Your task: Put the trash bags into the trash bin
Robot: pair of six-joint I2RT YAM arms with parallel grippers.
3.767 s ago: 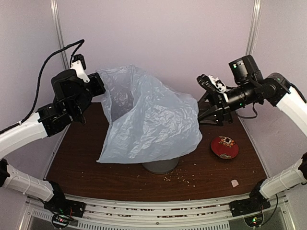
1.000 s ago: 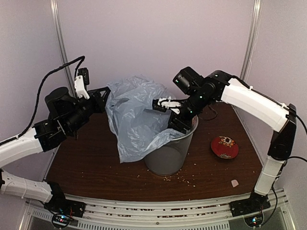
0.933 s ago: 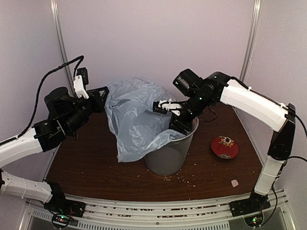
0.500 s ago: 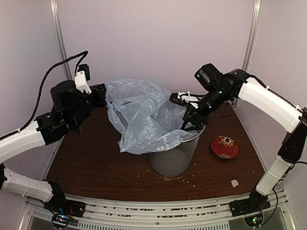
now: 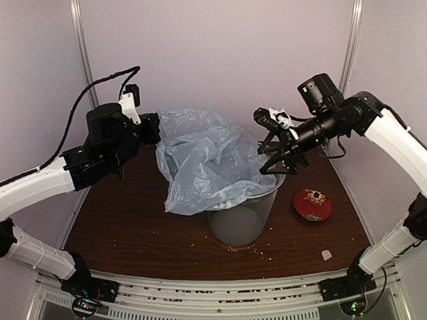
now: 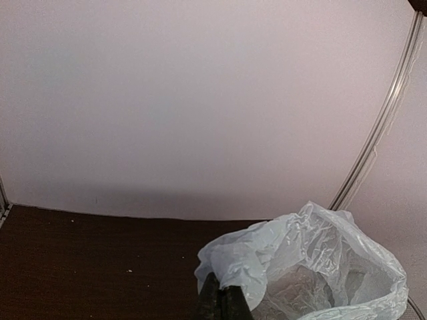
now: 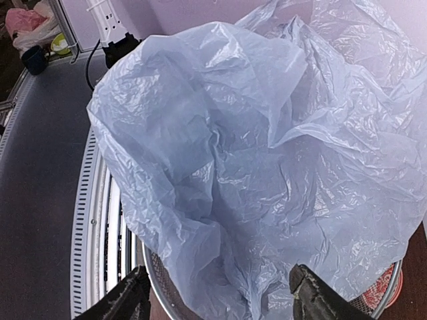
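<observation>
Crumpled bag (image 7: 267, 167) over mesh bin (image 7: 160, 271)

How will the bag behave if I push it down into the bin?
Likely floppy: the bag drapes in wrinkles over the rim of the bin, hanging from the left gripper. Probably very light, being thin and translucent, so it may billow back up. Its glossy film looks slippery.

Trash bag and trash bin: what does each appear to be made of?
The trash bag looks like thin plastic film. It is translucent pale blue-grey, glossy and finely wrinkled. The trash bin appears to be grey wire mesh, probably metal. Its sides are see-through, and a smooth band forms the rim.
</observation>
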